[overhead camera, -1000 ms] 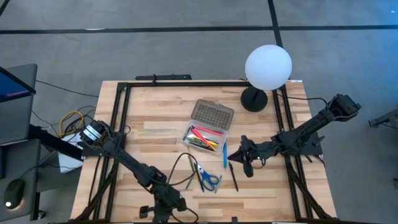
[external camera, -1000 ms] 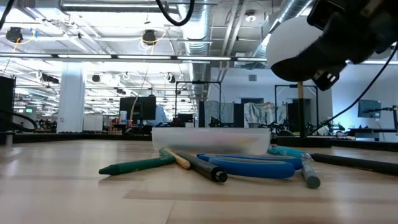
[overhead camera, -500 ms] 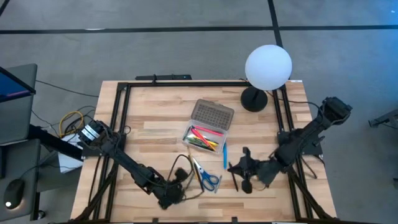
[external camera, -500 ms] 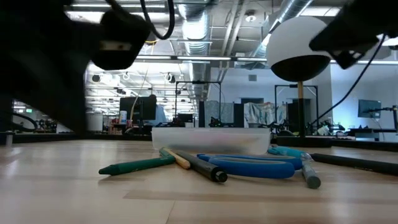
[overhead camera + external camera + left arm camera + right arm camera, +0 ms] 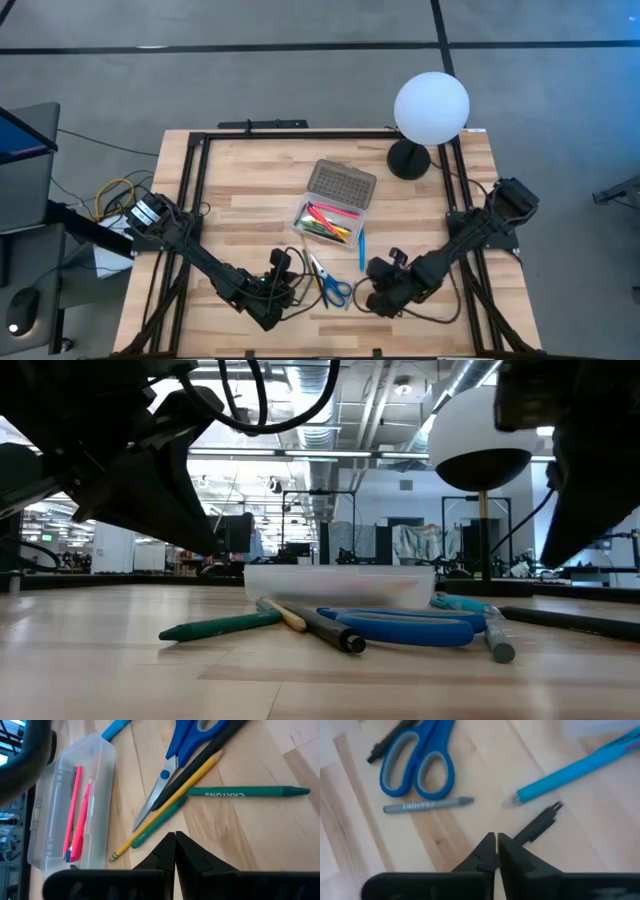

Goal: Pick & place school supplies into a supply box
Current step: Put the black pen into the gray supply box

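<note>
The supply box (image 5: 333, 212) sits open at frame centre of the high view, lid folded back so pens already inside stay reachable. The scissors (image 5: 333, 287), pencils and crayons lie loose on the table (image 5: 240, 190) just below it. Left pincer (image 5: 175, 851) and right pincer (image 5: 496, 852) hover low beside this cluster, fingers pressed together, holding nothing, apparently lining up a pick.

green crayon (image 5: 222, 626), blue scissors (image 5: 405, 628), clear supply box (image 5: 340, 585) behind

Open clear supply box (image 5: 325, 221) holds pink pens; blue-handled scissors (image 5: 333, 287) and loose pencils lie beside it.
</note>
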